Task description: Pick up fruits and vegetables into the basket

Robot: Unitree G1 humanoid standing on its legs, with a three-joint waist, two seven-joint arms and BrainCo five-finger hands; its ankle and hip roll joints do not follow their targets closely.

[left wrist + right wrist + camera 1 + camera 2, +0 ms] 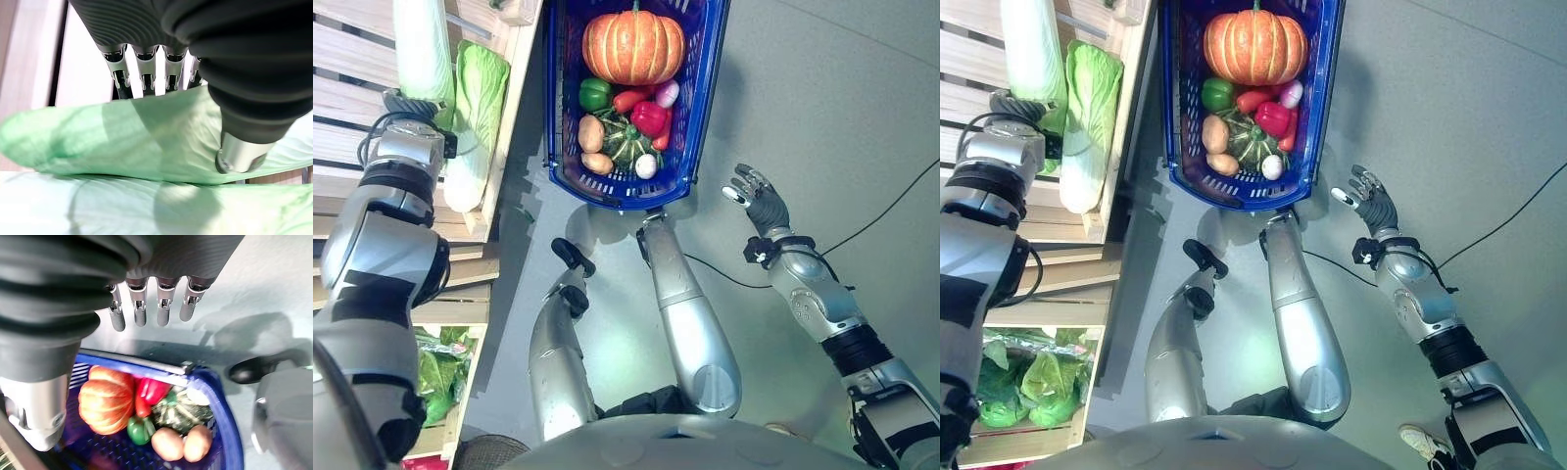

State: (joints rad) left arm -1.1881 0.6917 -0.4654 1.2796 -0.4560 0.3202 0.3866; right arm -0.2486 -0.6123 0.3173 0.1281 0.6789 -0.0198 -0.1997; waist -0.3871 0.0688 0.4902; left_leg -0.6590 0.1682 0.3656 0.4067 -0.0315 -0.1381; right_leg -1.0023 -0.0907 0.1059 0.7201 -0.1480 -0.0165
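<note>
Now | left robot hand (146,73) apparently gripping leafy cabbage (146,142) | right robot hand (759,201) relaxed, empty.

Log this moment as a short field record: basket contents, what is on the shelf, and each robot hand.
basket: blue plastic basket on the floor
contents: orange pumpkin, green bell pepper, red bell pepper, striped green squash, two potatoes, white egg-shaped item
shelf: wooden slatted shelf holding two napa cabbages
left robot hand: at a cabbage on the shelf, fingers reaching behind it, thumb on its leaf; grip unclear
right robot hand: open, empty, above the floor beside the basket
</note>
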